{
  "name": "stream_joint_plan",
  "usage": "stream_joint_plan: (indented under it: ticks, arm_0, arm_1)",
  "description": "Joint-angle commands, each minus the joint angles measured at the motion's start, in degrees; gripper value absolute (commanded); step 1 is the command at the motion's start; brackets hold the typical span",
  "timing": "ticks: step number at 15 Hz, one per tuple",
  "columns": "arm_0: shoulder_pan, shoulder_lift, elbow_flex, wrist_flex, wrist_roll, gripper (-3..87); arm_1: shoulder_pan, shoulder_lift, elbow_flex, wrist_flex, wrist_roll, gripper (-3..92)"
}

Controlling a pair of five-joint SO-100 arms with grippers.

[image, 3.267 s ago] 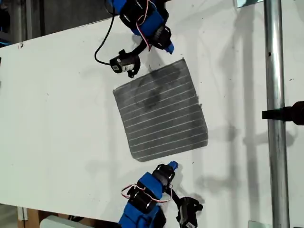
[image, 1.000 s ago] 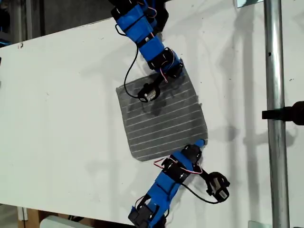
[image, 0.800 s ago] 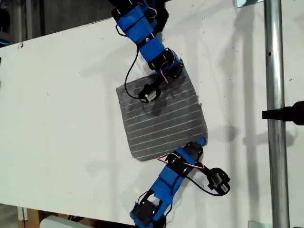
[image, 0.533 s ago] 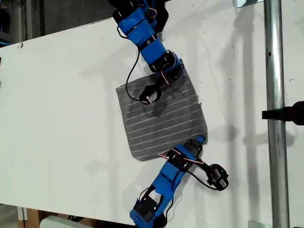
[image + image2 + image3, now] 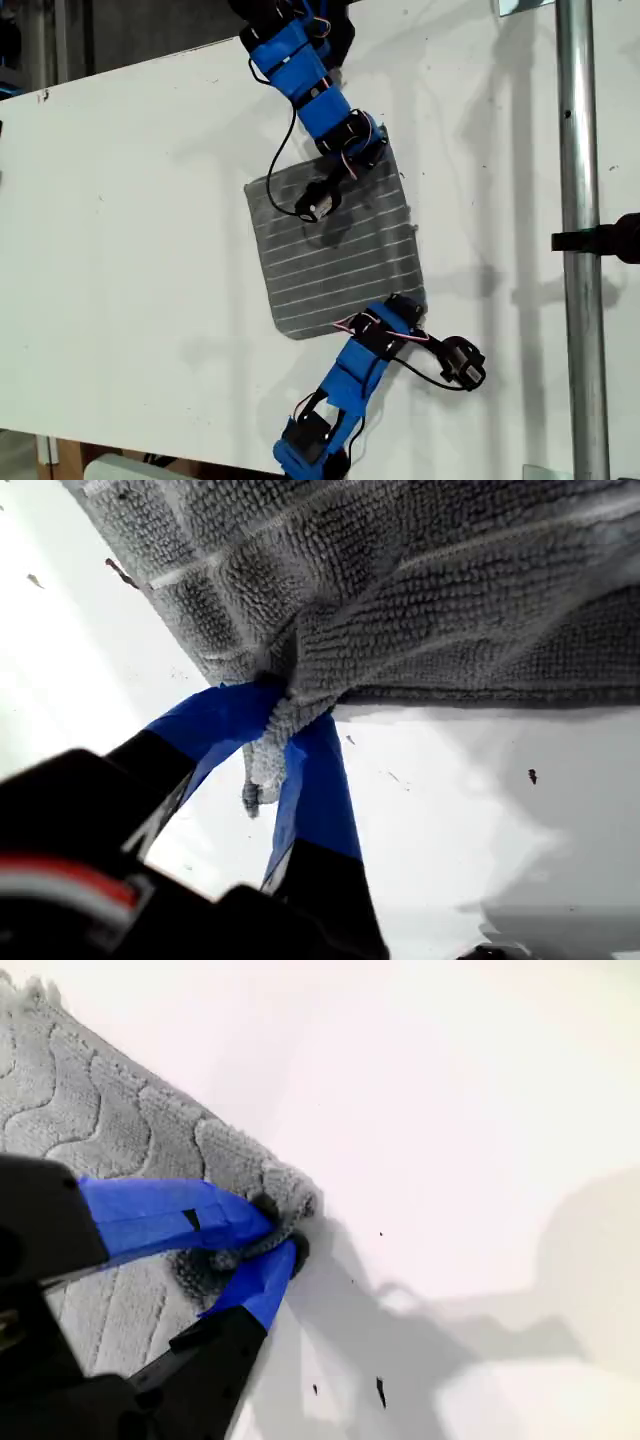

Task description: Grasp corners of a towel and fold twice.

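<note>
The grey striped towel (image 5: 330, 250) lies flat on the white table (image 5: 130, 250). My first gripper (image 5: 413, 308) is the arm reaching in from the exterior view's bottom. It is shut on the towel's lower right corner (image 5: 265, 770), which is bunched between the blue fingers (image 5: 315, 780). The towel (image 5: 420, 590) spreads beyond that gripper (image 5: 275, 705). My second gripper (image 5: 375, 140), on the arm from the exterior view's top, is shut on the upper right corner (image 5: 285, 1195). In its wrist view the gripper (image 5: 285, 1225) pinches the towel (image 5: 90, 1110) against bare table.
A vertical metal pole (image 5: 578, 200) with a black clamp (image 5: 605, 238) stands along the exterior view's right. The table's far edge (image 5: 120, 72) runs diagonally across the exterior view's upper left. Each arm's wrist camera (image 5: 462, 362) dangles beside its gripper.
Both arms moved in from the table's edges onto the towel's two right-hand corners and closed on them. In the last half second the lower corner shifted slightly leftwards, narrowing the towel there.
</note>
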Motion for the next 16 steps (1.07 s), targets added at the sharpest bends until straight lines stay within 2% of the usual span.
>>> stream_joint_plan:
  ticks: [1,3,6,11,14,16]
  arm_0:
    - [3.2,11.3,0.4,12.5,-4.8,16.7]
    - [5.8,19.2,3.0,13.1,-5.6,19.6]
    - [5.5,20.9,1.3,11.2,-2.4,22.9]
    - [-1.1,10.9,-0.3,-5.7,8.0,21.0]
    - [-1.4,3.8,-1.3,-11.9,9.7,20.1]
    - [-1.1,-2.1,-1.4,-12.8,7.9,19.5]
  arm_1:
    - [0.7,-0.6,-0.2,0.6,-0.5,-0.2]
    - [1.0,-0.6,-0.2,0.6,-0.7,-0.2]
    - [0.8,-0.6,-0.3,0.6,-0.7,-0.2]
    - [0.8,-0.6,-0.4,0.8,-0.8,-0.2]
    - [0.8,-0.6,-0.4,0.9,-0.8,-0.2]
    - [0.8,-0.6,-0.4,1.1,-0.9,-0.2]
